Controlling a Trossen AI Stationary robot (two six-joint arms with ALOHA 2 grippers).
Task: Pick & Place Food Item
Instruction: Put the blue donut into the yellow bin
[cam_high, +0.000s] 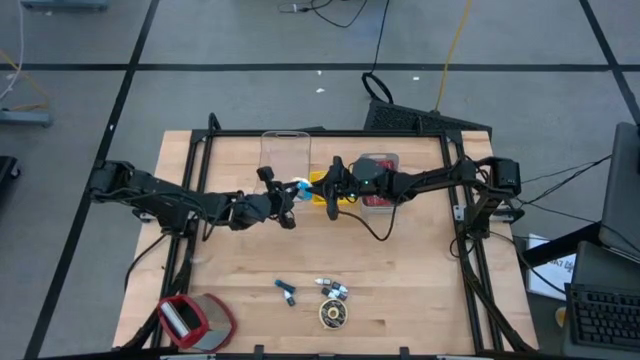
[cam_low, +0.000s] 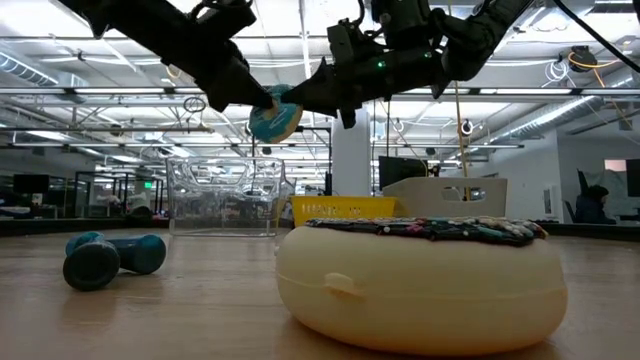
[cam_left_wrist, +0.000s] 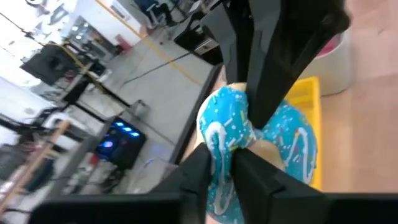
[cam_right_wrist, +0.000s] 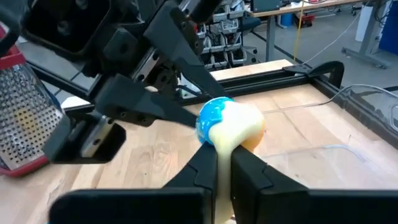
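A doughnut (cam_high: 300, 188) with blue icing and white sprinkles hangs above the table's middle, between my two grippers. My left gripper (cam_high: 288, 198) reaches it from the table's left and is shut on it. My right gripper (cam_high: 318, 186) comes from the right and is shut on its other side. In the low view the doughnut (cam_low: 275, 118) hangs well above the tabletop, blue side toward the left arm. The right wrist view shows its pale cream underside (cam_right_wrist: 239, 127). My left gripper pinches the doughnut's blue-iced side (cam_left_wrist: 224, 143) between its two fingers, coming almost level from the table's left. The doughnut is lifted clear of the table. My right gripper pinches the doughnut's cream-coloured side (cam_right_wrist: 222, 146) between its two fingers, level from the table's right. The soft dough is squeezed thin between the fingers (cam_right_wrist: 249, 171). The doughnut hangs clear of the table.
A clear container (cam_high: 285, 150) stands behind the grippers, a yellow box (cam_high: 320, 192) and a pale bin (cam_high: 378, 195) under the right arm. Near the front edge lie a blue dumbbell (cam_high: 287, 292), a sprinkled cream doughnut (cam_high: 333, 314) and a red grater (cam_high: 195, 320).
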